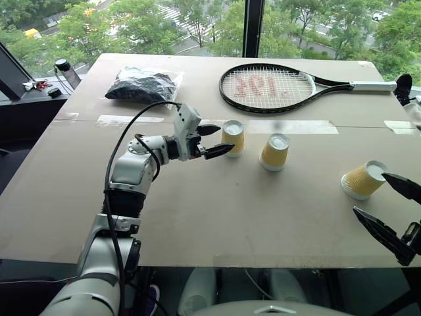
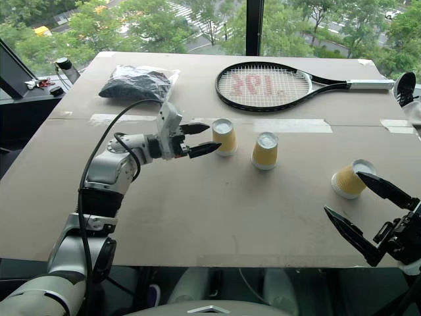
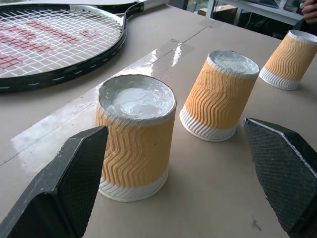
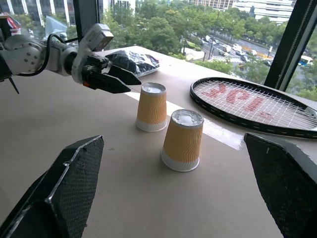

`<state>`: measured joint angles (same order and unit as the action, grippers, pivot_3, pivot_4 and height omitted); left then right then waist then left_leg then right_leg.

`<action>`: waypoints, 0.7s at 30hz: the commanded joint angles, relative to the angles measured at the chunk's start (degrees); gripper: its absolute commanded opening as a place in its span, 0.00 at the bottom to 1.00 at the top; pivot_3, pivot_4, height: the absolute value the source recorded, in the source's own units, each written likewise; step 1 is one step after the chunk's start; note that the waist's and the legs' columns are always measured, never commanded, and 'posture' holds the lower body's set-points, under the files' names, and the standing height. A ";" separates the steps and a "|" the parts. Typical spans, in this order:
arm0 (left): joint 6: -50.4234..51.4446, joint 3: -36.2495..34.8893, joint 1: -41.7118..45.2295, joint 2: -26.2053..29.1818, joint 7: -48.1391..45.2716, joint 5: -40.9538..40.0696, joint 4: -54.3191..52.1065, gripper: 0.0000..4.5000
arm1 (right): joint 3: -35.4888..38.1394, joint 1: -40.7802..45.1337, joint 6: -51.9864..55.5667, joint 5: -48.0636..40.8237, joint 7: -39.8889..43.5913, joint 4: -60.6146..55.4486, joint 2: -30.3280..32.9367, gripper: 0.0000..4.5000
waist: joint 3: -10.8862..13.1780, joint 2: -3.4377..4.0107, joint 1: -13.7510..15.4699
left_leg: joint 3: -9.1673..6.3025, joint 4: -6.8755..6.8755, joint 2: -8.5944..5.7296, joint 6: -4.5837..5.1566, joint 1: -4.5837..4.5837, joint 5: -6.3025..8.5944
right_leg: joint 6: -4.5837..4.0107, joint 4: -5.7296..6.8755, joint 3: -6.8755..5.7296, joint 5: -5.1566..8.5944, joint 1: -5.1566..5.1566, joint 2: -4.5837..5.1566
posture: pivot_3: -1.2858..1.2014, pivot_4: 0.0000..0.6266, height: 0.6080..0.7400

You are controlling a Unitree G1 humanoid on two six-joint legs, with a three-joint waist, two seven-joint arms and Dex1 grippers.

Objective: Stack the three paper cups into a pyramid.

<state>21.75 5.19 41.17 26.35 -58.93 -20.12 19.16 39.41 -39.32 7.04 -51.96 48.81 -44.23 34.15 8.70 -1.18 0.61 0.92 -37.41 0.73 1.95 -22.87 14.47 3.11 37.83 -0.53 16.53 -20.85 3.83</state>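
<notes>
So the left gripper [image 1: 214,140] is the one that matters here. Its two black fingers are spread wide with nothing between them, and it's pointing nearly level across the table [image 1: 197,217]. Right off its tips, at about 3 o'clock in the head view, stands the nearest paper cup [image 1: 233,137], upside down with the white base on top and the rim on the table. Its long axis is vertical, so the fingers sit on either side of a tapered wall, which looks like the right setup for a side grab. In the left wrist view the cup sits toward one finger [image 3: 59,188] instead of being centred in the gap, close to it but not touching as far as I can tell. I'd guess a small sideways nudge is needed before closing.

Going further out, the second cup [image 1: 274,151] is just past the first at roughly 4 o'clock from it, also upside down and upright, with a clear gap between the two. Those two look like the base pair for the pyramid.

The third cup [image 1: 363,180] is well apart at the far right, also upside down. It's much nearer the right gripper [image 1: 385,209], which is also wide open and empty, with that cup at about 11 o'clock from it.

Behind it all, the racket [image 1: 276,86] lies at 12 o'clock, out of the way.
</notes>
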 commanded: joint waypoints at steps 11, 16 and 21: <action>-14.15 0.70 11.05 -5.86 2.04 8.75 21.73 0.99 | 0.38 -6.92 -2.34 3.42 -2.73 -8.30 -7.33 1.00 | 0.02 -0.03 0.20 | 0.02 0.01 -0.02 0.01 -0.04 0.01 | 0.04 0.02 0.00 0.02 -0.06 0.01 | 0.52 0.24 1.00; -16.97 -0.75 13.01 -7.76 4.61 9.64 26.09 0.99 | -0.45 -7.78 -2.87 4.52 -3.35 -9.24 -8.65 1.00 | 0.04 -0.07 0.20 | 0.03 -0.01 -0.03 0.02 -0.05 0.01 | 0.05 0.02 0.00 0.02 -0.06 0.02 | 0.52 0.24 1.00; -17.44 -1.84 13.28 -9.38 6.13 9.68 26.62 0.99 | -0.42 -8.75 -3.42 4.88 -2.78 -9.43 -9.37 1.00 | 0.04 -0.07 0.19 | 0.02 0.00 -0.03 0.02 -0.05 0.01 | 0.05 0.03 -0.02 0.02 -0.06 0.02 | 0.52 0.24 1.00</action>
<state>5.35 4.53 53.32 17.28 -53.26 -10.23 46.41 38.50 -47.31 4.85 -46.95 45.82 -51.94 25.10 8.73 -1.25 0.80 0.94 -37.42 0.70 1.97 -22.92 14.48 3.16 37.86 -0.55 16.55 -20.91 3.85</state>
